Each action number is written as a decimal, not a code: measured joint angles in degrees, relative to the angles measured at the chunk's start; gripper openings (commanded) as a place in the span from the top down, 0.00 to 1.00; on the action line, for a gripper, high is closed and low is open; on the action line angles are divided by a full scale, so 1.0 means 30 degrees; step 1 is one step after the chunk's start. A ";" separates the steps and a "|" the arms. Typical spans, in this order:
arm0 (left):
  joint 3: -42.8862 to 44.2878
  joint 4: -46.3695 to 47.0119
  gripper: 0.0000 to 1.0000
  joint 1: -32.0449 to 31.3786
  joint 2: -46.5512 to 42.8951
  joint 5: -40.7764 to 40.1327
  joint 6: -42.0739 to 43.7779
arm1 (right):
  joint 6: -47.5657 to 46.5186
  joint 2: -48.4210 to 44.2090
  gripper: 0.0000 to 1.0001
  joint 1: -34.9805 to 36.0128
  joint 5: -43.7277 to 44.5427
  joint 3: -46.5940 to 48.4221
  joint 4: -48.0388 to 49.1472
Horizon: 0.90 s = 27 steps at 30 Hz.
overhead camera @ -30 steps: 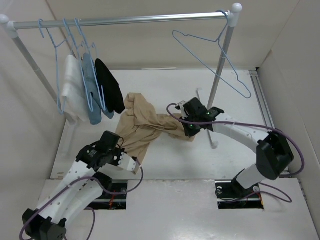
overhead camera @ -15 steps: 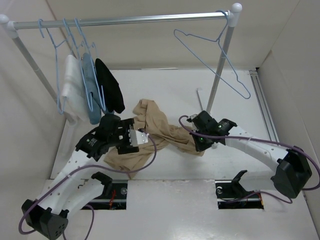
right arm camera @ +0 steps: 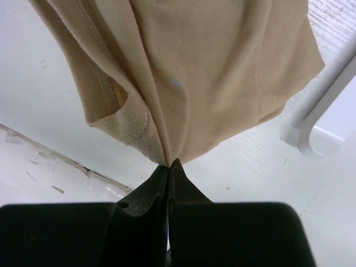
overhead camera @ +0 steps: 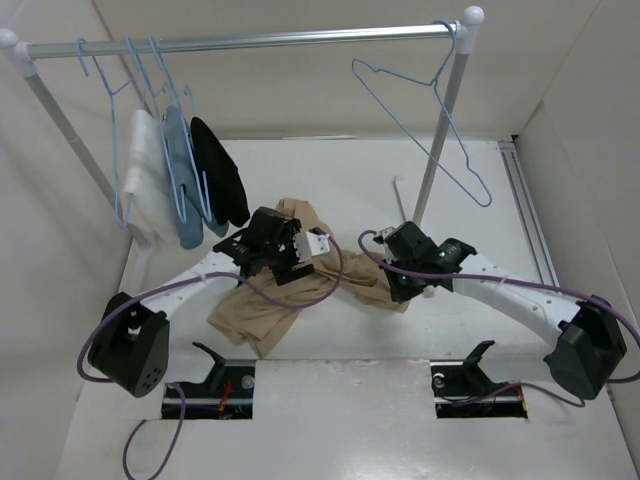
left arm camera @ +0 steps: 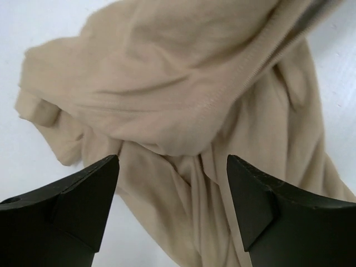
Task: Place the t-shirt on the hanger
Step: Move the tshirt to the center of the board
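Note:
The tan t-shirt (overhead camera: 285, 290) lies crumpled on the white table between the two arms. My left gripper (overhead camera: 318, 248) hovers over its upper middle, jaws open, with bunched folds of the t-shirt (left arm camera: 183, 100) below the gap and nothing pinched; the left gripper (left arm camera: 172, 183) shows both fingers wide apart. My right gripper (overhead camera: 397, 287) is shut on the shirt's right end; in the right wrist view the gripper (right arm camera: 169, 165) pinches a hemmed edge of the t-shirt (right arm camera: 194, 72). The empty light-blue hanger (overhead camera: 438, 84) hangs from the rail at the upper right, away from both grippers.
A metal rail (overhead camera: 260, 42) spans the back. White (overhead camera: 145, 185), light-blue (overhead camera: 180, 170) and black (overhead camera: 220, 175) garments hang on blue hangers at its left. The rack's right pole (overhead camera: 437, 150) and white foot (right arm camera: 328, 119) stand close to my right gripper. Enclosure walls stand on both sides.
My left gripper let go of the shirt, opened, and swung back and right over it. The right gripper pulled its end slightly right and toward the front, then held still.

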 measured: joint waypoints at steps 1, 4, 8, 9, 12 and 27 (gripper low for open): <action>0.0029 0.0372 0.25 0.0007 0.0182 -0.0102 0.0036 | -0.0007 -0.0007 1.00 0.0000 0.0000 0.0000 0.0000; 0.0051 0.1472 0.25 0.0000 0.0656 -0.0386 0.0328 | -0.0109 -0.0058 1.00 0.0000 0.0000 0.0000 0.0015; 0.0051 0.2769 0.27 0.0000 0.1603 -0.0729 0.0634 | -0.0277 -0.0066 1.00 -0.0007 0.0000 0.0000 0.0131; 0.0051 0.3024 0.27 0.0000 0.1821 -0.0772 0.0721 | -0.0342 -0.0066 1.00 -0.0015 0.0000 0.0000 0.0131; 0.0051 0.3548 0.35 0.0000 0.2361 -0.0852 0.0933 | -0.0437 -0.0058 1.00 -0.0022 0.0000 0.0015 0.0131; 0.2499 0.1144 1.00 0.0146 0.3002 0.0277 0.0219 | -0.1005 0.0291 1.00 -0.0554 -0.0015 0.0073 0.0262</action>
